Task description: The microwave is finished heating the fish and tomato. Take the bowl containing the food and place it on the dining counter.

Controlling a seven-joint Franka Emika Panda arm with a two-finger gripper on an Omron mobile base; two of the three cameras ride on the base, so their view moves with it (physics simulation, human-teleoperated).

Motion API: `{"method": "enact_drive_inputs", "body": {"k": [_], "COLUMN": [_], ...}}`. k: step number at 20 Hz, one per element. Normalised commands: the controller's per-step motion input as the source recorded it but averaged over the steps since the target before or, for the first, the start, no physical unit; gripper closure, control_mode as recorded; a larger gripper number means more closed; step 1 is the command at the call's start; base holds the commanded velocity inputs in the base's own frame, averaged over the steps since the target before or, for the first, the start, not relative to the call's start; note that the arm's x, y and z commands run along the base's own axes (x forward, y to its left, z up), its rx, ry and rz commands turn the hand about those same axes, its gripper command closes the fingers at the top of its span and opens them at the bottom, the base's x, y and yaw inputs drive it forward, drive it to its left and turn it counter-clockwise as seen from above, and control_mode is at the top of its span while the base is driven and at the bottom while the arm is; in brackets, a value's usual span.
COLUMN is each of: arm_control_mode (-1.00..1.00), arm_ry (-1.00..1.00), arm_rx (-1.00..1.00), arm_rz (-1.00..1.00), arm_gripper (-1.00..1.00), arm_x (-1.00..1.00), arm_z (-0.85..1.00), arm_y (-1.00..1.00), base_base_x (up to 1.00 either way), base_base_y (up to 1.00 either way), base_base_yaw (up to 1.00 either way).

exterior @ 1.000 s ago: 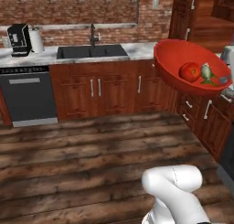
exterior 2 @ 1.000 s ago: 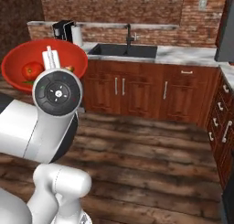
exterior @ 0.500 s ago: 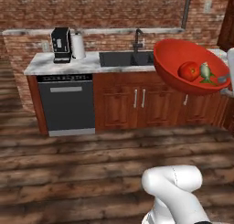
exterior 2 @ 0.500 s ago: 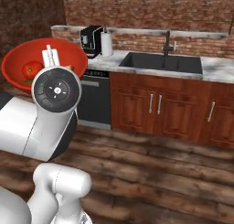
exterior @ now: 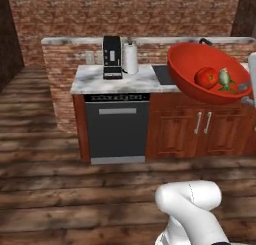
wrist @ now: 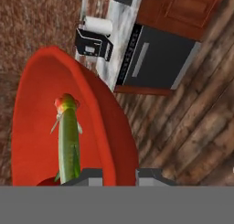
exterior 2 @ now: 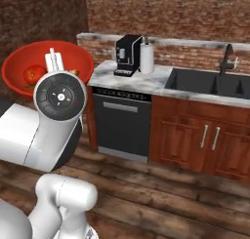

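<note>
The gripper (wrist: 119, 173) is seen at the bottom of the hand view with its jaws pinched nearly together on the rim of the red bowl (exterior: 207, 73), which is held aloft at the upper right of the left base view. Inside it the tomato (exterior: 206, 78) and the fish (exterior: 225, 79) are lying side by side. A dishwasher (exterior: 116, 126) and a coffee machine (exterior: 112, 57) are seen at centre.

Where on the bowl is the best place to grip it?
By the thin rim, one finger inside and one outside, as the claw grips it now. The bowl is wide and smooth with shallow-curved walls, so no other part fits between the fingers. Come from the side away from the tomato and fish.
</note>
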Motion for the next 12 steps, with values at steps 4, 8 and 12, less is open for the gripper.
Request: {"method": "enact_drive_inputs", "body": {"k": [4, 8, 12], "arm_control_mode": [1.0, 1.0, 1.0], "arm_ry": [0.0, 0.0, 0.0], "arm_rx": [0.0, 0.0, 0.0], "arm_rz": [0.0, 0.0, 0.0], "arm_gripper": [1.0, 1.0, 1.0], "arm_x": [0.0, 0.0, 0.0], "arm_z": [0.0, 0.0, 0.0], "arm_y": [0.0, 0.0, 0.0], "base_base_x": [1.0, 1.0, 1.0], "base_base_y": [1.0, 1.0, 1.0], "base_base_yaw": [0.05, 0.0, 0.0]}}
